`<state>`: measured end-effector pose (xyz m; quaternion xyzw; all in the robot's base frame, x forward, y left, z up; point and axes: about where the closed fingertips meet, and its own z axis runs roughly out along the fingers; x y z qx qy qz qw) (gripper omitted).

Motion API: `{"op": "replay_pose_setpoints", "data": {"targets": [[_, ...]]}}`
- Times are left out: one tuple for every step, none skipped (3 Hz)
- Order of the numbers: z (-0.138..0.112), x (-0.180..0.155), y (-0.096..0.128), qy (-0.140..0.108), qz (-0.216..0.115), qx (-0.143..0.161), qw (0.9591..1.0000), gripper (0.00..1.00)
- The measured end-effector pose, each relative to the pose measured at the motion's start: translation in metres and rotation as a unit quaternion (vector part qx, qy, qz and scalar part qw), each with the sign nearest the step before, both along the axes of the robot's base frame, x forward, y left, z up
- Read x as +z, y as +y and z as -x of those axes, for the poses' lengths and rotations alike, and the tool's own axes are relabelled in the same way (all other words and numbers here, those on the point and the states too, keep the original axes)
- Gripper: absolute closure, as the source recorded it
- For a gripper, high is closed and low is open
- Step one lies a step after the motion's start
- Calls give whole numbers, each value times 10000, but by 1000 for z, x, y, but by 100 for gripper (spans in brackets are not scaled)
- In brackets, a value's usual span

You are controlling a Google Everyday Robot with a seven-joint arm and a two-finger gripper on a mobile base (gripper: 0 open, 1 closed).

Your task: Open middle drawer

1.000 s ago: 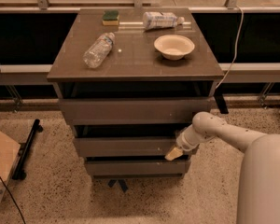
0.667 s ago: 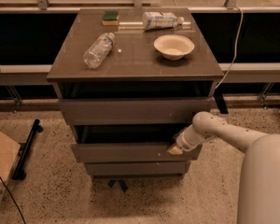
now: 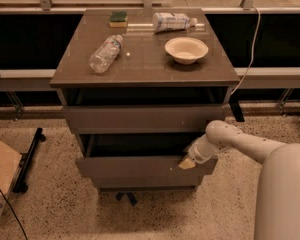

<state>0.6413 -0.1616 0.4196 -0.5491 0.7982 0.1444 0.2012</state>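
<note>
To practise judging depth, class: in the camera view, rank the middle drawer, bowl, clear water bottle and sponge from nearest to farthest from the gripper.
The gripper sits low on the right.
1. middle drawer, its front right at the gripper.
2. bowl, up top, right side.
3. clear water bottle, up top, left side.
4. sponge, far back, left.

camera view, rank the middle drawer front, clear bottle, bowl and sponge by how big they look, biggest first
1. middle drawer front, with the gripper at its top right edge.
2. clear bottle and bowl, too alike to rank.
3. sponge, smallest, though it lies farthest back.
</note>
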Motion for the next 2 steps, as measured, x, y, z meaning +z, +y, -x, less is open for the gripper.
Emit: {"op": "replay_pose_setpoints", "data": {"targets": [[1,-2,2,16,-5,11,10000,62],[1,-2,2,18,-2,16,10000,37]]}}
